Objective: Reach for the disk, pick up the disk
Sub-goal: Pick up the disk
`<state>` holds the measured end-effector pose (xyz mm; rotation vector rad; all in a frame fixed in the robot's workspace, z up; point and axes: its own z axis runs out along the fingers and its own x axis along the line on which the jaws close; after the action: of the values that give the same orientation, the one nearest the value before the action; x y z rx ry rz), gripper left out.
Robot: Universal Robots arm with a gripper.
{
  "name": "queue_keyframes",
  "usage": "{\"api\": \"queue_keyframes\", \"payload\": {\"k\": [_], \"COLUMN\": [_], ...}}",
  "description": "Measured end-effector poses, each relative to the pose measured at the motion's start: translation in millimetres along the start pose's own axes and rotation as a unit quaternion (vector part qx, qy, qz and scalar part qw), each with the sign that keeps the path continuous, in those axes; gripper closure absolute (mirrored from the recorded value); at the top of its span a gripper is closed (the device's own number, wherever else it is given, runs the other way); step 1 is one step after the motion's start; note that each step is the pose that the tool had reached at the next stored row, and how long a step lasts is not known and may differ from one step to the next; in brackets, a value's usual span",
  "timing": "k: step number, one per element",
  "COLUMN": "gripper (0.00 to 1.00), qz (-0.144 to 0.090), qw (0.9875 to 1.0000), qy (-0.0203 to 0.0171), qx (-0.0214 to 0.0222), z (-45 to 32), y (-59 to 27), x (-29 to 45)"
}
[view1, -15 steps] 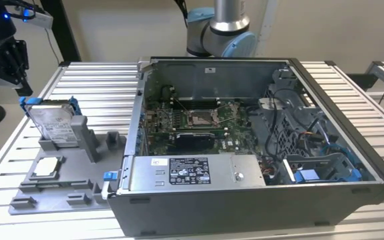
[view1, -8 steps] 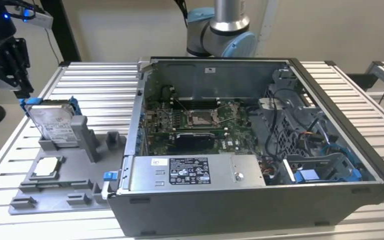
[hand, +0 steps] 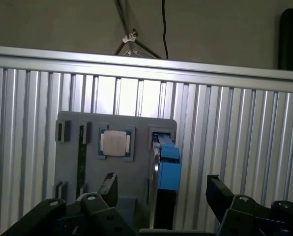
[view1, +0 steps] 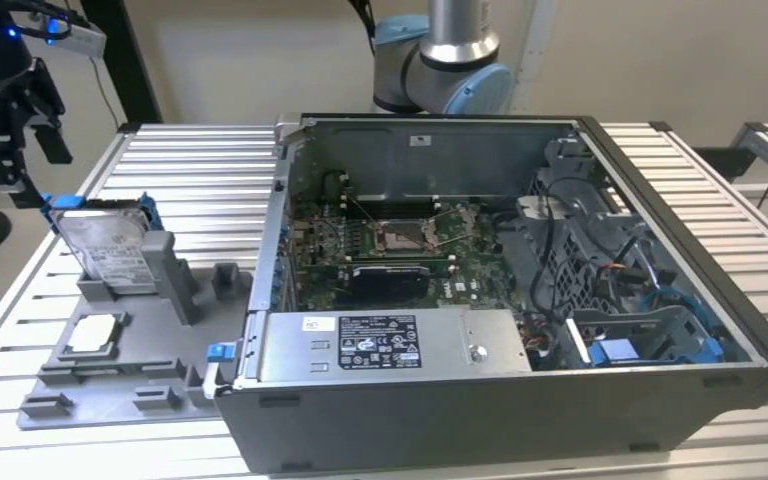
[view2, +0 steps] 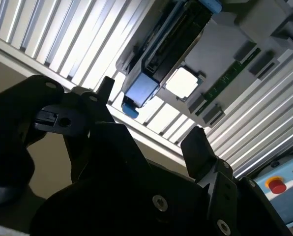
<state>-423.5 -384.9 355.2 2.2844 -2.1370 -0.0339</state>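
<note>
The disk (view1: 101,246) is a silver hard drive with a white label and a blue carrier frame. It stands on edge in a slot of the grey fixture plate (view1: 157,365) at the exterior view's left. My black gripper (view1: 41,178) hangs just above and beyond its top edge, open, with nothing between the fingers. In both wrist views I see the disk edge-on (view2: 168,46) (hand: 167,169), with its blue frame lying between the two spread fingertips (view2: 105,87) (hand: 217,192). The gripper (view2: 151,118) (hand: 163,191) is apart from the disk.
A small square processor chip (view1: 95,333) (hand: 114,143) lies flat on the same plate beside the disk. An open computer case (view1: 518,300) with a labelled power-supply box (view1: 384,345) fills the middle and right. The table (view1: 197,170) is ribbed aluminium.
</note>
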Motion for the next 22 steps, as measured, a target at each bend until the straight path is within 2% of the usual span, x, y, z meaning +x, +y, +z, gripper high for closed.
{"api": "queue_keyframes", "payload": {"k": [7, 15, 22], "gripper": [0.0, 0.0, 0.0], "qz": [0.001, 0.015, 0.018], "qw": [1.0, 0.9999, 0.9998], "qy": [0.0, -0.0003, -0.0005], "qx": [-0.0003, -0.0003, -0.0002], "z": [1.6, 14.5, 25.0], "y": [-2.2, -3.6, -5.7], "x": [0.1, 0.3, 0.4]}}
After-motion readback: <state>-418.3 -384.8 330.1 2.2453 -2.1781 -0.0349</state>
